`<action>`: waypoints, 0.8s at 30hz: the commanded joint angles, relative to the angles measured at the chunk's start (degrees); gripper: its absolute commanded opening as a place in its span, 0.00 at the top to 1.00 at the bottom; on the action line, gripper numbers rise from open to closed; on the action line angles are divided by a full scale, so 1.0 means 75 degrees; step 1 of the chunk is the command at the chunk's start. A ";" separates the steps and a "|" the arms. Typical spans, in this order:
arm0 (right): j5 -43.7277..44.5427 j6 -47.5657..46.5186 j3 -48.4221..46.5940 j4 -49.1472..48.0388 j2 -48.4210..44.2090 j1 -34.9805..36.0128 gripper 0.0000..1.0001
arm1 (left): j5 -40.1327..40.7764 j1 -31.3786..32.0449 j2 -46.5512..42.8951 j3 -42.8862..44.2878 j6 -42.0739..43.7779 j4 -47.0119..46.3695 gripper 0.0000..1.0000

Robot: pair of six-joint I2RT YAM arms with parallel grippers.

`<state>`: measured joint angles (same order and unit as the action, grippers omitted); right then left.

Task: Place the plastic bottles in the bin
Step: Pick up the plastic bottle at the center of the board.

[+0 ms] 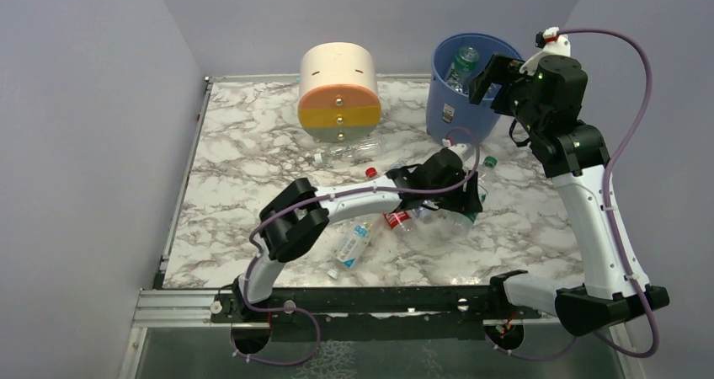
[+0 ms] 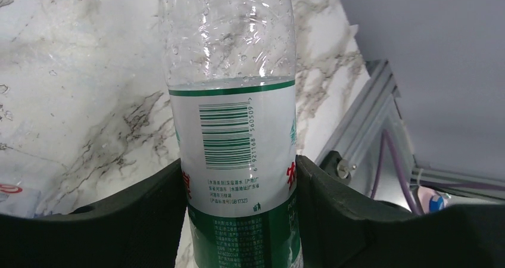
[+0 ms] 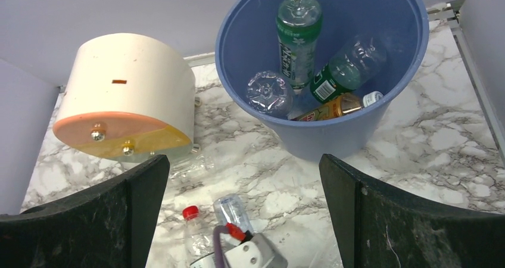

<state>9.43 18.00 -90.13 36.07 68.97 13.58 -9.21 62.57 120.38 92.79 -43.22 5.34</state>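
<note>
My left gripper (image 2: 238,178) (image 1: 450,177) is shut on a clear plastic bottle (image 2: 229,101) with a white and green barcode label, both fingers pressed against its sides at mid-table. Its clear end shows in the right wrist view (image 3: 235,211). The blue bin (image 1: 459,84) (image 3: 417,47) stands at the back right and holds several bottles (image 3: 298,36). My right gripper (image 1: 497,80) (image 3: 244,161) hangs open over the bin's near side with nothing between its fingers. More bottles lie around the left arm: a red-capped one (image 1: 370,172) (image 3: 190,213), a red-labelled one (image 1: 396,219), a blue-labelled one (image 1: 354,242).
A cream and orange round drawer unit (image 1: 339,91) (image 3: 122,101) stands at the back centre with a clear bottle (image 1: 354,152) lying in front of it. The green-capped bottle (image 1: 488,164) near the bin is the one in my left gripper. The blue-labelled bottle's white cap (image 1: 333,273) sits near the front edge.
</note>
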 commanded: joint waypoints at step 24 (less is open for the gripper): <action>-0.2288 0.0488 0.0665 -0.0406 0.0249 0.0016 0.00 | 0.1575 -0.0357 -0.5989 -0.5110 0.0991 0.0064 0.34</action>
<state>-1.39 20.21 -87.20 35.59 70.37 13.58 -0.12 61.93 79.20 56.97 -37.12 5.41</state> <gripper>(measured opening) 0.995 0.663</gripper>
